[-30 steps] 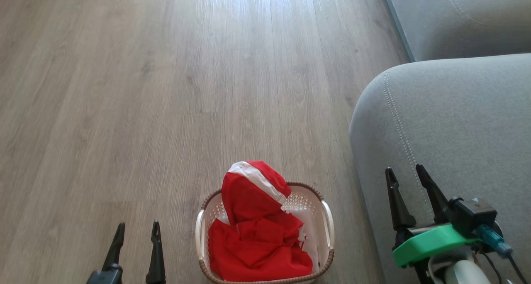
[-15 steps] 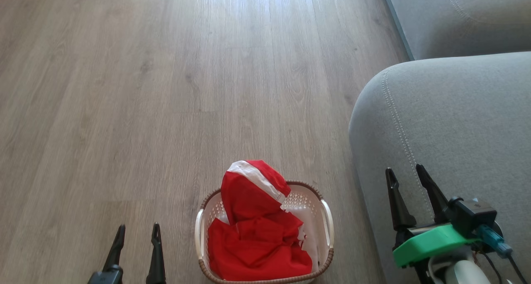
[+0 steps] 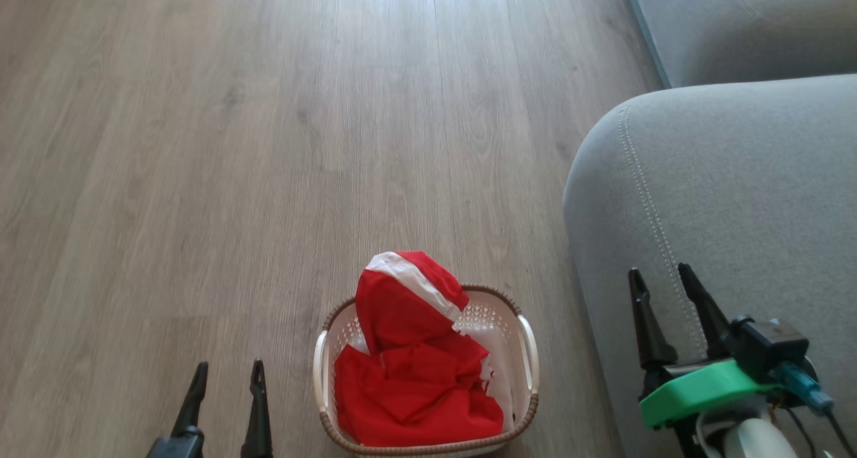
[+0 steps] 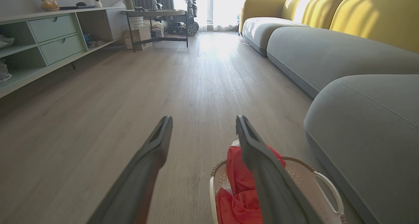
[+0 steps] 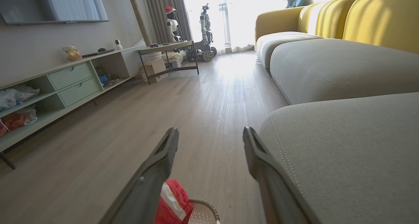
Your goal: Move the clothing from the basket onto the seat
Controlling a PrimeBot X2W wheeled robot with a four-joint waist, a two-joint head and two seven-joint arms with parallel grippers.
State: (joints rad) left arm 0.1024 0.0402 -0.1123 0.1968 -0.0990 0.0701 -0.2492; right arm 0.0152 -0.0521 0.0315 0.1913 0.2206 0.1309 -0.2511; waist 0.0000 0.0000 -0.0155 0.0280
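While the bright red, white-panelled clothing (image 3: pixel 412 371) fills the cream perforated plastic basket (image 3: pixel 492 290), your empty, parted left end effector (image 3: pixel 229 364) just left of it is nearer than the parted, empty right end effector (image 3: pixel 658 268).

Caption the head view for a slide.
Red clothing heaped in the basket beside the grey seat; left gripper and right gripper open.

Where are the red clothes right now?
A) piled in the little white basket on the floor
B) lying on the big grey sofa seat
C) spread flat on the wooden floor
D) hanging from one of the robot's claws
A: the clothing sits heaped inside the basket, which stands on the floor beside the seat, while the left claw and the right claw are both open and hold nothing.
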